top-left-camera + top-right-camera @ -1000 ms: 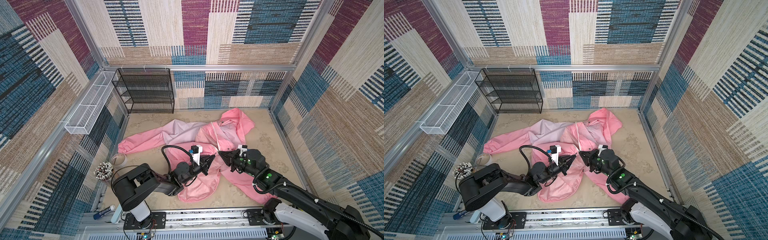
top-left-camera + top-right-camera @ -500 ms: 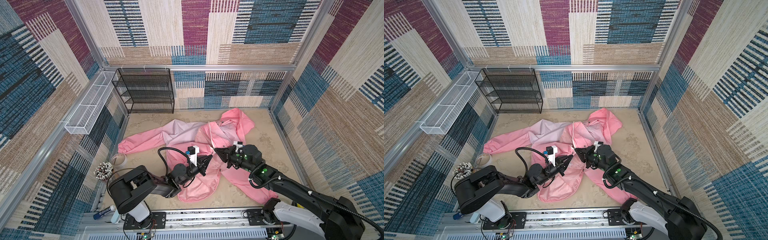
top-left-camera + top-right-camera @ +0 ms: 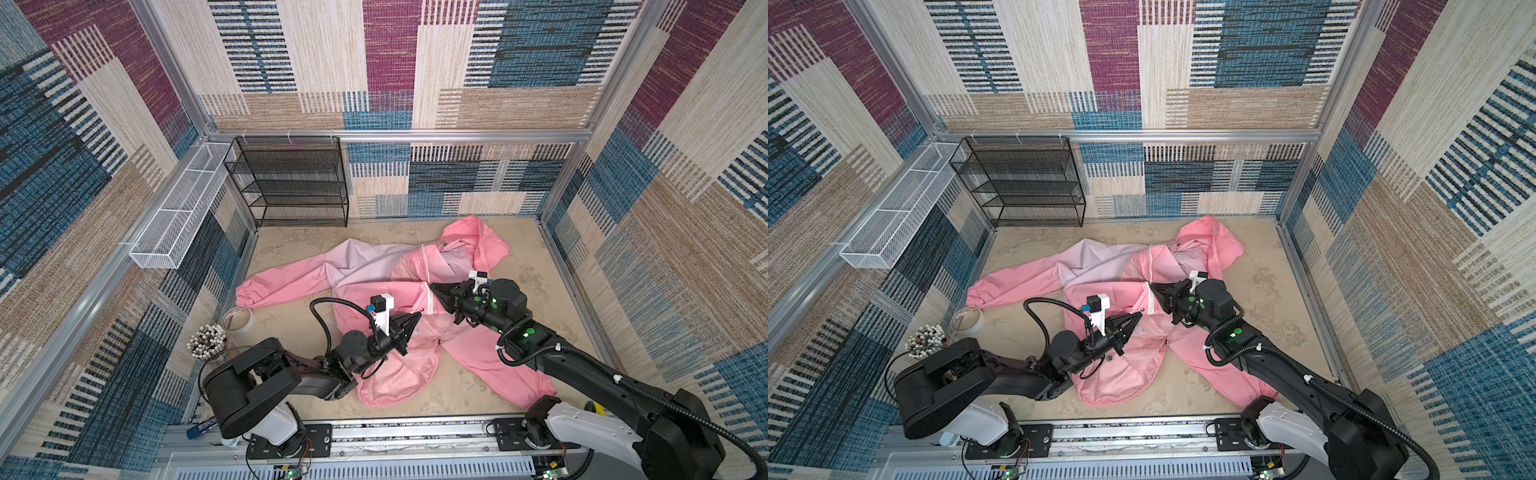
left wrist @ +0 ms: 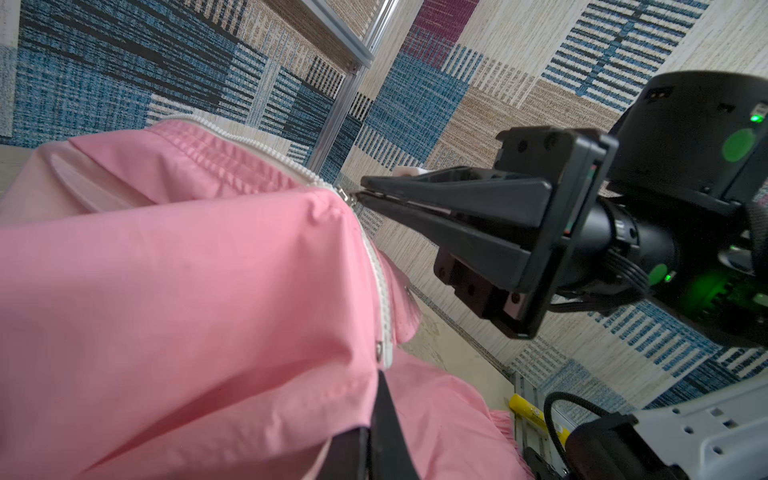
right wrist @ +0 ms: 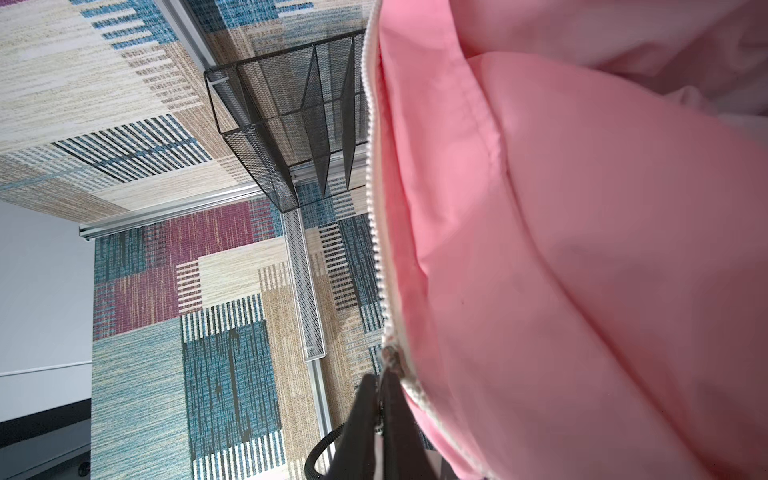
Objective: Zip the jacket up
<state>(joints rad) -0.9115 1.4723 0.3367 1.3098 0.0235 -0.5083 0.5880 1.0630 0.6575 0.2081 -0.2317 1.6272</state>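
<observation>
The pink jacket (image 3: 374, 274) (image 3: 1100, 270) lies spread on the sandy floor, hood toward the back right. Its white zipper (image 3: 428, 296) (image 4: 382, 286) is closed along the short stretch between my two grippers. Above the slider (image 4: 345, 195) (image 5: 390, 355) the teeth (image 5: 374, 208) stay apart. My left gripper (image 3: 417, 314) (image 3: 1139, 314) (image 4: 380, 380) is shut on the jacket's hem beside the zipper's lower end. My right gripper (image 3: 432, 286) (image 3: 1152, 285) (image 5: 380, 380) pinches the zipper pull at the slider, its fingers (image 4: 436, 208) nearly together.
A black mesh shelf (image 3: 291, 183) stands at the back wall. A white wire basket (image 3: 183, 208) hangs on the left wall. A tape roll (image 3: 239, 320) and a jar of white-tipped sticks (image 3: 205, 340) sit at the floor's left edge.
My right gripper has moved away from the left one toward the back, drawing the slider up the zipper. The left gripper has shifted slightly left, still holding the hem.
</observation>
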